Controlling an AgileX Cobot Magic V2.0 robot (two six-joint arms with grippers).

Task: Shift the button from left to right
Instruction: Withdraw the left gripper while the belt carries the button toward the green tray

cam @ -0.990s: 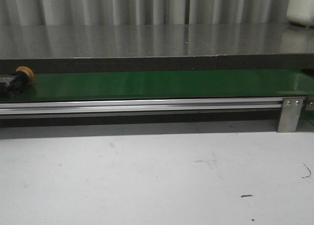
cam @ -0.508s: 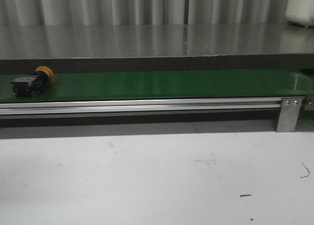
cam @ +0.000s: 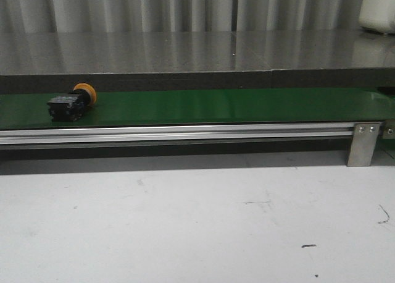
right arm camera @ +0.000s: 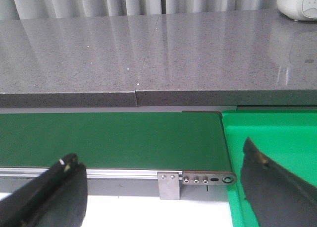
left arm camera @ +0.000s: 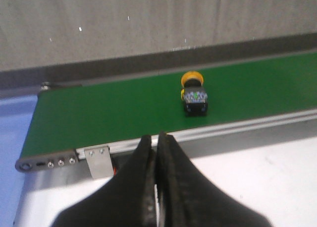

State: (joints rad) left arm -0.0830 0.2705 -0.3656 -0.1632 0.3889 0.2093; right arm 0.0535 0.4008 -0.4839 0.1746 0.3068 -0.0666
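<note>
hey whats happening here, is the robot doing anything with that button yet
Not yet. The button lies on its side on the green conveyor belt, towards its left end, and over the last second it has travelled rightward along it with nothing touching it. The left gripper waits shut in front of the belt, short of the button. The right gripper is open near the belt's right end, beside a green tray.

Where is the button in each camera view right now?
Front view: the button lies on its side at the far left of the green belt.
Left wrist view: the button lies mid-belt, beyond the shut left gripper.
Right wrist view: not in it.
Shared landmark: the green belt.
</note>
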